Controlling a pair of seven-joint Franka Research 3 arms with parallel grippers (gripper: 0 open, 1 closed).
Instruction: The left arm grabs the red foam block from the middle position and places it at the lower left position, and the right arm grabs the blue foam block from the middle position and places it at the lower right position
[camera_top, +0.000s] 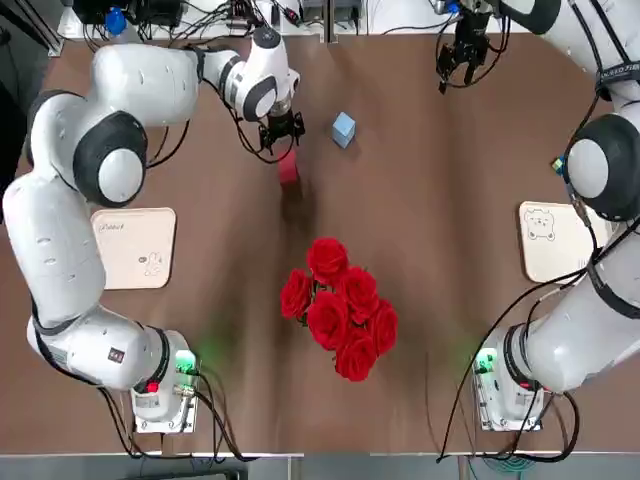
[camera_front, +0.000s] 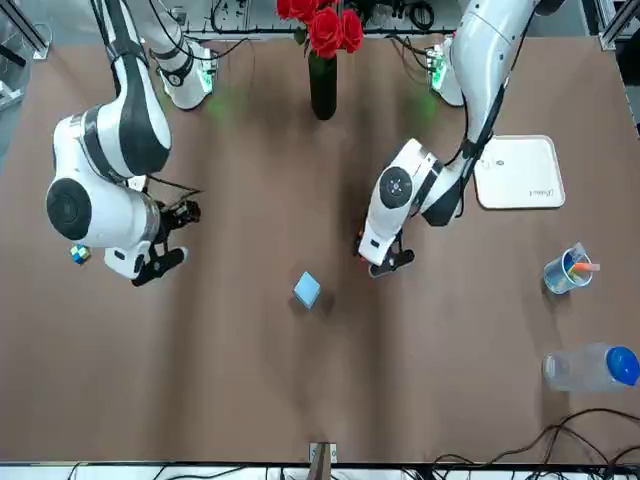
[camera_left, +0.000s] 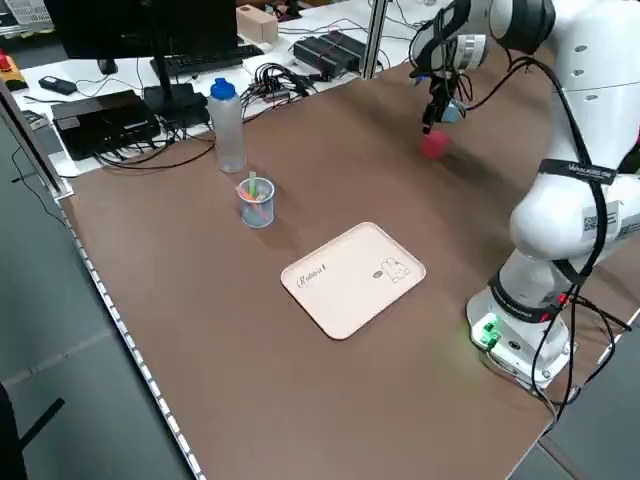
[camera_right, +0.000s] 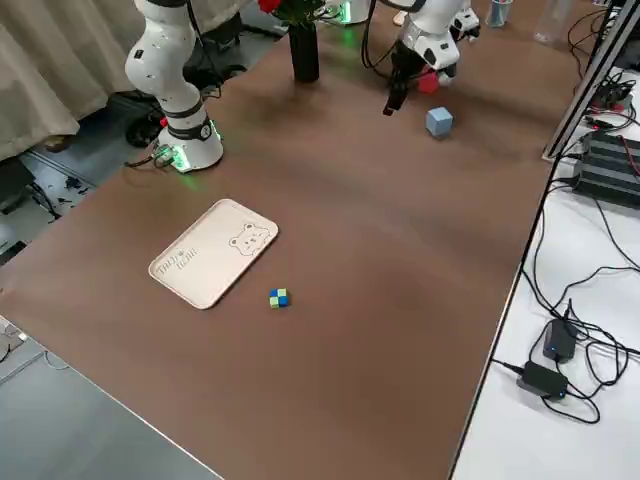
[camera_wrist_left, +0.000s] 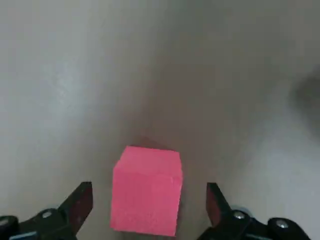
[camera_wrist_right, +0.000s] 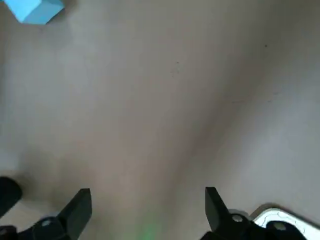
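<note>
Brown tabletop (camera_top: 450, 300) fills every view. Overhead, the left gripper (camera_top: 283, 131), jaws wide and empty, hides much of the red foam block (camera_wrist_left: 146, 189); the right gripper (camera_top: 463, 62) gapes empty too.

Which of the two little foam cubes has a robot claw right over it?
The red foam block: the open left gripper straddles it, not yet gripping. The blue foam block sits alone beside it; the right gripper is well away.

Only legible txt: "Rabbit" type lettering on pale tray, rest unreadable.
</note>
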